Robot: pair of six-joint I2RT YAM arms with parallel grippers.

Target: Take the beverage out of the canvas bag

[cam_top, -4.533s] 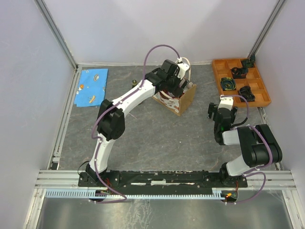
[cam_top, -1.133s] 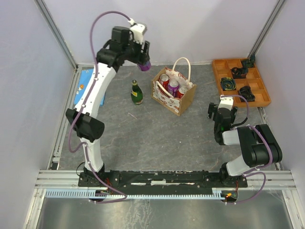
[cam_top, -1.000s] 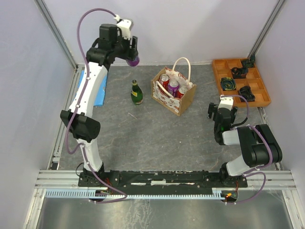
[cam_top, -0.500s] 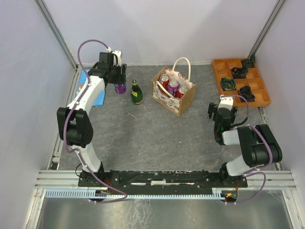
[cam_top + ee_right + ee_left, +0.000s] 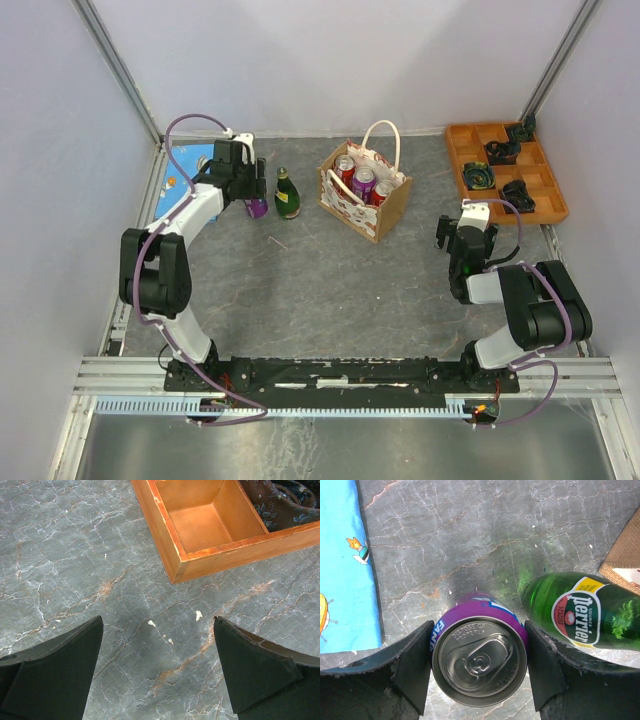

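Observation:
The canvas bag (image 5: 392, 205) stands upright at the back middle, with white handles and three cans (image 5: 363, 180) in it. My left gripper (image 5: 254, 192) is shut on a purple Fanta can (image 5: 257, 207), low over the table just left of a green Perrier bottle (image 5: 287, 194). In the left wrist view the can's top (image 5: 480, 662) sits between both fingers (image 5: 415, 672), with the bottle (image 5: 580, 611) standing close at the right. My right gripper (image 5: 466, 243) is open and empty, right of the bag, over bare table (image 5: 155, 645).
An orange compartment tray (image 5: 462, 140) with dark objects sits at the back right; its corner shows in the right wrist view (image 5: 175, 560). A blue printed cloth (image 5: 180, 175) lies at the back left, also in the left wrist view (image 5: 342, 570). Walls enclose the table.
My left arm lifted the purple can out of the bag, swung it high to the left, then lowered it beside the green bottle. The right arm has not moved.

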